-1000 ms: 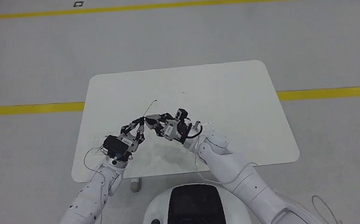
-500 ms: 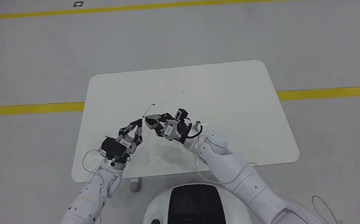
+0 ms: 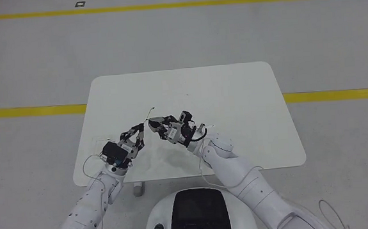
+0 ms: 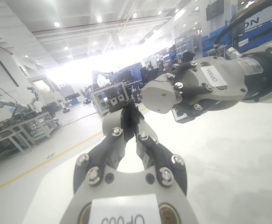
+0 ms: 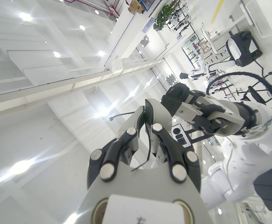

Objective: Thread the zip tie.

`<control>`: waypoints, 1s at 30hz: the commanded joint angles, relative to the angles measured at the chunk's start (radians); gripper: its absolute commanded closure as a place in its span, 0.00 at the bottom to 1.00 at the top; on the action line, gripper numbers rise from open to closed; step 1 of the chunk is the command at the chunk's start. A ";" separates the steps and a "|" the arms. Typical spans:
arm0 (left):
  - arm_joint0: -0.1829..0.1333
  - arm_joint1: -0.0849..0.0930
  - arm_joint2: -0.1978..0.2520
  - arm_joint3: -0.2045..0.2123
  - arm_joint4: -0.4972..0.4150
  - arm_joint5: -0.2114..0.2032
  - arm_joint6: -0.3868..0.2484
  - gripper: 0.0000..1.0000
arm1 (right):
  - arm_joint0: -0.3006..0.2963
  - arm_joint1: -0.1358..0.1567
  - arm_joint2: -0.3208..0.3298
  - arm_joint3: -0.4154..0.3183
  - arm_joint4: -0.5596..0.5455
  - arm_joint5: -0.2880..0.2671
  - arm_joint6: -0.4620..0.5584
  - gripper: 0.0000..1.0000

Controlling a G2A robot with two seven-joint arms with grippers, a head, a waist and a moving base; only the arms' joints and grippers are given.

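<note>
Overhead: looks straight down, far off, on the whole tabletop (image 3: 247,97). Left wrist: peers close past the left hand (image 4: 127,110) toward the hall. Right wrist: past the right hand (image 5: 145,114) toward the ceiling. Shares both hands throughout.

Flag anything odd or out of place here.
Nothing stands out. The right gripper is shut on the zip tie, held above the white table; the left gripper is shut beside it.
</note>
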 commanded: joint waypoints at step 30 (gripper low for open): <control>0.006 -0.007 -0.033 0.016 -0.035 0.001 -0.024 1.00 | 0.000 0.000 0.000 0.000 0.000 0.000 0.000 1.00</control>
